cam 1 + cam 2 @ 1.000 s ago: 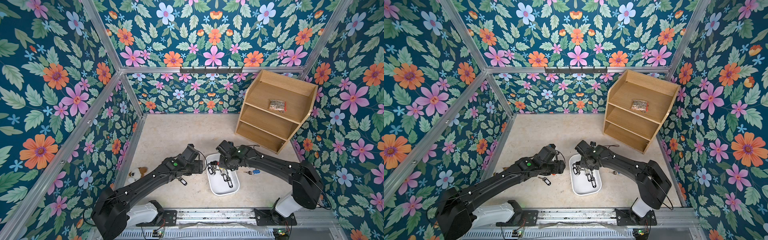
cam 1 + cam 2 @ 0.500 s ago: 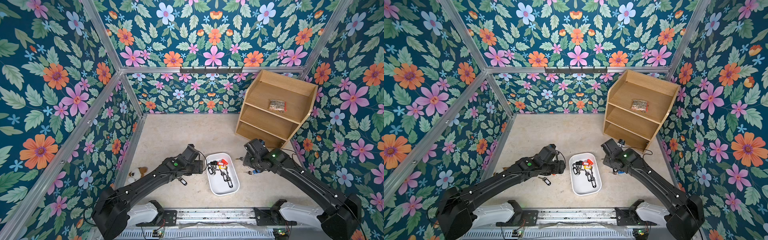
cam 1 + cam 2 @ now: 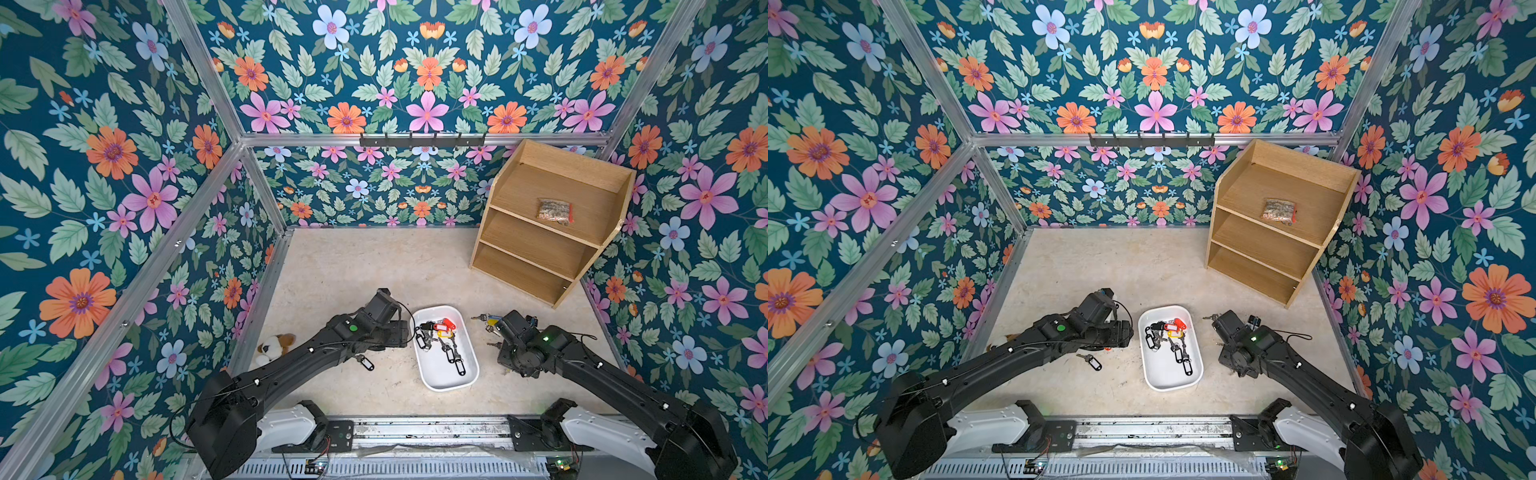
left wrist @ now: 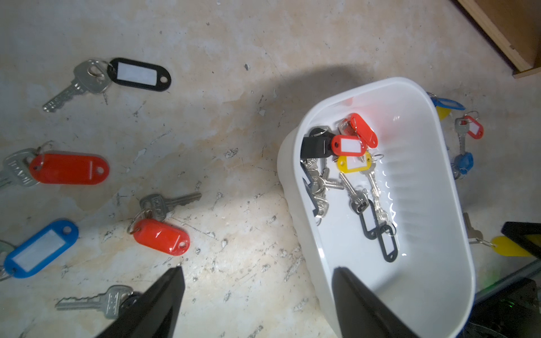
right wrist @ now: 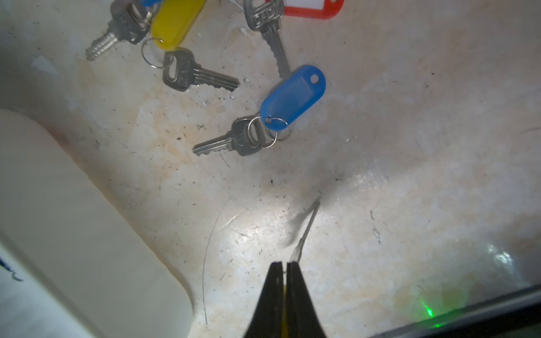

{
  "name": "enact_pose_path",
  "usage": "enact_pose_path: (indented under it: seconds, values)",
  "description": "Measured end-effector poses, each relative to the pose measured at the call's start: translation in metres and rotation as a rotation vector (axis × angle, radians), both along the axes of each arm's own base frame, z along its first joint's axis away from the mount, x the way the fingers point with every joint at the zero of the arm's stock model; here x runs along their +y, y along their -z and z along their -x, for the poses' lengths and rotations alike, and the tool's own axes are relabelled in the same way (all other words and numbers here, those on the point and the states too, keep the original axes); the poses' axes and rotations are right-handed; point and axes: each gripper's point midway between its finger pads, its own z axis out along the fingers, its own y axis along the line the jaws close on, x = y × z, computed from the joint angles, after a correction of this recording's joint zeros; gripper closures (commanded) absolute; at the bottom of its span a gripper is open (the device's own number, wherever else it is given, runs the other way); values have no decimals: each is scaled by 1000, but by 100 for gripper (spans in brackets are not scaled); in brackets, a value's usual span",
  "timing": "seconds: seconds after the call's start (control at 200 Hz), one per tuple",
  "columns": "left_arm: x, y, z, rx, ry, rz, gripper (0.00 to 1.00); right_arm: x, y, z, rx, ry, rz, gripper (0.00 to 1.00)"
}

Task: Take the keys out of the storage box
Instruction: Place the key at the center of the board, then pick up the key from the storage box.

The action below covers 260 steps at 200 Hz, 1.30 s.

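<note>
Storage box (image 3: 442, 388): white, standing on the table (image 3: 353, 266) in the lower centre of both top views, between the two arms. It is level and upright.

Keys (image 3: 440, 336): a cluster lies inside the box, bunched toward its upper end as both top views (image 3: 1169, 336) show it. The left wrist view (image 4: 345, 164) shows two red tags, one yellow and several black. The lower end of the box floor is bare.

Loose keys on the table: a black-tagged key (image 3: 365, 363) lies left of the box, just below the left arm. The left wrist view shows more there, among them a red-tagged key (image 4: 68, 169) and a blue-tagged key (image 4: 41, 248). Right of the box, a further group (image 3: 490, 321) lies near the right arm's wrist.

Left gripper (image 4: 257, 292): jaws spread wide and holding nothing. One finger stands over the box interior, the other over bare table beside the box wall.

Right gripper (image 5: 284, 264): jaws pressed together on a yellow-tagged key (image 5: 307, 228). Yellow shows between the fingers, and the blade points toward the table right of the box. Whether its tip touches, I cannot tell.

Also present: a wooden shelf unit (image 3: 548, 220) at upper right, with a clear bag (image 3: 555, 211) on its top shelf, and a plush toy (image 3: 274, 347) at the left wall.
</note>
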Motion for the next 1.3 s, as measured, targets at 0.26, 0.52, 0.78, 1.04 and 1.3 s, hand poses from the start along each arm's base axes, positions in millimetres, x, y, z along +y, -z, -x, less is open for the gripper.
enact_pose_path:
  seconds: [0.26,0.52,0.78,1.04,1.3]
  values:
    - [0,-5,0,-8,-4,12,13,8,-1,-17,-19,22,-8,43]
    - [1,-5,0,-14,-7,10,12,23,-53,-50,-135,-3,-37,64]
    - [0,-4,-2,-11,-8,6,12,82,-88,-61,-179,-205,-73,57]
    - [-1,-5,-3,-13,-9,6,12,140,-61,-59,-100,-325,-103,60]
    - [2,-7,-3,-24,-15,4,12,168,-27,-69,-37,-362,-86,61]
